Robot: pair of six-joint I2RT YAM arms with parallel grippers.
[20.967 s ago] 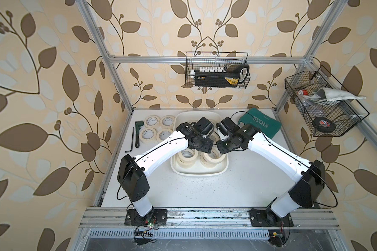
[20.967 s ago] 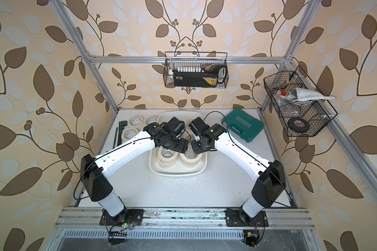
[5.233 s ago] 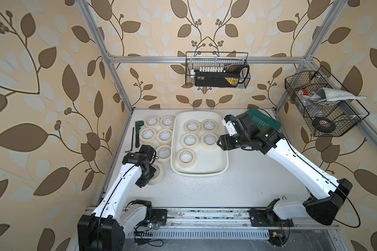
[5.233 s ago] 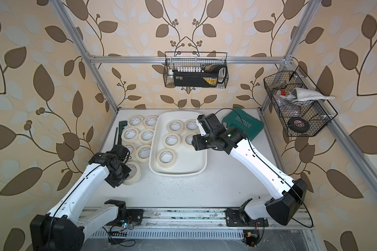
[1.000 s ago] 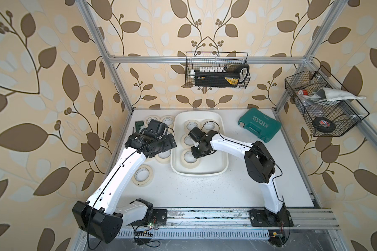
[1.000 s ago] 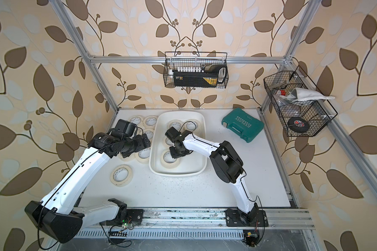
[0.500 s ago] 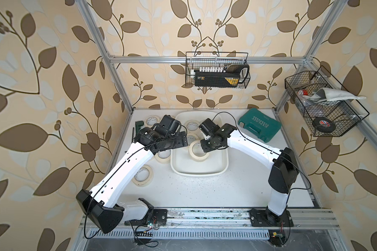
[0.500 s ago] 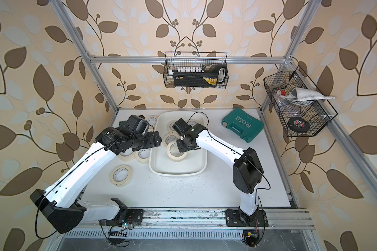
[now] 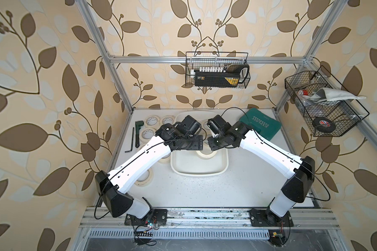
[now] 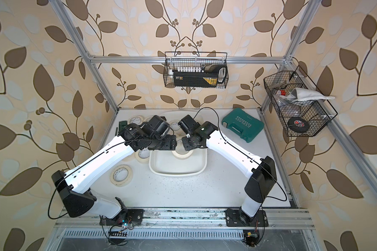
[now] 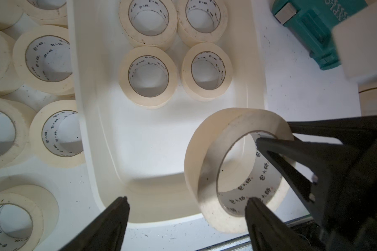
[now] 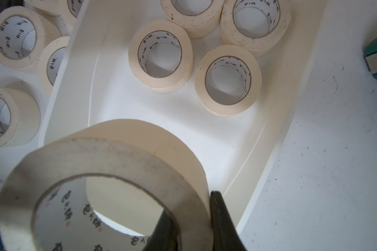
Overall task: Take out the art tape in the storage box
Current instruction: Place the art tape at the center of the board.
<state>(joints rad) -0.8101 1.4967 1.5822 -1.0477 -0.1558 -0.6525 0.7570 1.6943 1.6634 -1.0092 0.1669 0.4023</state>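
1. My right hand (image 12: 189,208) is clenched on one roll of art tape (image 12: 118,141), one finger inside the ring and one outside, pinching its wall.
2. That roll hangs tilted in the air above the storage box (image 9: 199,172), clear of its floor; both top views show it under the two wrists.
3. My left hand (image 11: 186,200) is released, jaws spread wide, just beside the held roll. One fingertip (image 11: 257,213) shows in front of the ring's printed core, and I cannot tell whether it touches.
4. Four more rolls (image 11: 147,77) lie flat inside the box, in its far half, set in two pairs.
5. Left of the box, other rolls (image 9: 147,133) sit flat on the counter (image 9: 205,191), close together; one (image 10: 120,175) lies apart at the near left.
6. A teal case (image 9: 260,126) rests at the far right of the counter, apart from the box.
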